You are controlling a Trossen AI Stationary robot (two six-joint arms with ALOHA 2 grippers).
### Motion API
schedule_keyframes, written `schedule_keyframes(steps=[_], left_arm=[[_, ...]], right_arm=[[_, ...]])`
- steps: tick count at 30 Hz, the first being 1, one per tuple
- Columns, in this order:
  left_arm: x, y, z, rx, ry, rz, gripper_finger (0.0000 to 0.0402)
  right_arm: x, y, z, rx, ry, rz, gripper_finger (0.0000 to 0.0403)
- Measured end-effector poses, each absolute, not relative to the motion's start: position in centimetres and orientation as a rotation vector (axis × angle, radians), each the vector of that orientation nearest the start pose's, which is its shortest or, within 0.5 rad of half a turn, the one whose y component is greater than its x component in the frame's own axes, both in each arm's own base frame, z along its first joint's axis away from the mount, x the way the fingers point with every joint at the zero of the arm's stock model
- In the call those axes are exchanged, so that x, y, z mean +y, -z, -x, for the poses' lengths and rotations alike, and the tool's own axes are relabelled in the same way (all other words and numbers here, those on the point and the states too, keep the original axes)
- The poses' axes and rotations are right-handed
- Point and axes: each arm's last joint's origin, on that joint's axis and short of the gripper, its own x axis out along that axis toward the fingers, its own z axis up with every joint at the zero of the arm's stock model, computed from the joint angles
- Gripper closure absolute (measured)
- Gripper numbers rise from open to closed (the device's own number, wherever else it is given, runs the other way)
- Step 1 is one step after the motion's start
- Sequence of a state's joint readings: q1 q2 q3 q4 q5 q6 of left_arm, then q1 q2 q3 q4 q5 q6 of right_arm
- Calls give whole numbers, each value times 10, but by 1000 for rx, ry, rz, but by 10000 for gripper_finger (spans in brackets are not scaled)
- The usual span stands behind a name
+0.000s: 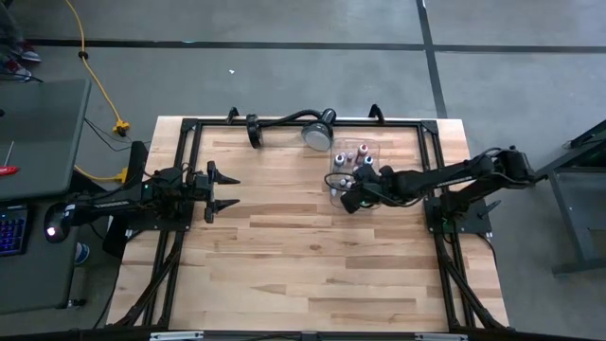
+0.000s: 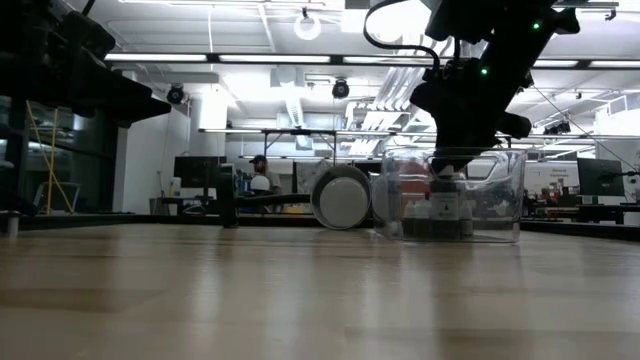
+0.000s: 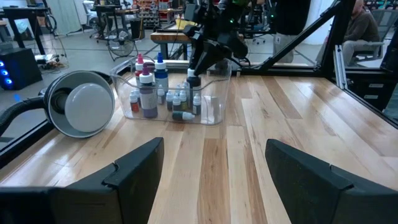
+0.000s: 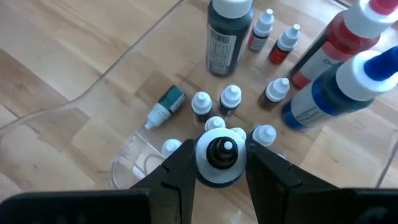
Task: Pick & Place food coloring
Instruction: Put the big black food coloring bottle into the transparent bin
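Picking underway: right gripper (image 4: 217, 163) clenched on a bottle (image 4: 219, 155) inside the tray (image 3: 214, 112); next, opening to release it. Left gripper (image 1: 220, 190) waits, released.

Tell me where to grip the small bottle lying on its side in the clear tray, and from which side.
Grip the lying bottle across its teal body, coming straight down from above. It lies flat, apart from the upright bottles, so its long sides look free. The white cap tapers and would likely slip.
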State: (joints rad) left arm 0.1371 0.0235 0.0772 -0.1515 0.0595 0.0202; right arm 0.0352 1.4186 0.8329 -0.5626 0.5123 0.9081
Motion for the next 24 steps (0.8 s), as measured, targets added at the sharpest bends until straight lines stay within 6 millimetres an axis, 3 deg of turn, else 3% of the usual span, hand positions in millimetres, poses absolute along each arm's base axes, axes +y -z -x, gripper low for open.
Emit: schedule_keyframes(steps=[7, 14, 24], left_arm=[[11, -173, -93, 98, -77, -11, 124], [11, -173, -93, 98, -76, -10, 124], [11, -173, -93, 98, -76, -11, 124]], right_arm=[[-5, -194, -256, 819, 873, -488, 292], [-4, -192, -255, 861, 836, -493, 230], [-4, -202, -250, 854, 803, -479, 208]])
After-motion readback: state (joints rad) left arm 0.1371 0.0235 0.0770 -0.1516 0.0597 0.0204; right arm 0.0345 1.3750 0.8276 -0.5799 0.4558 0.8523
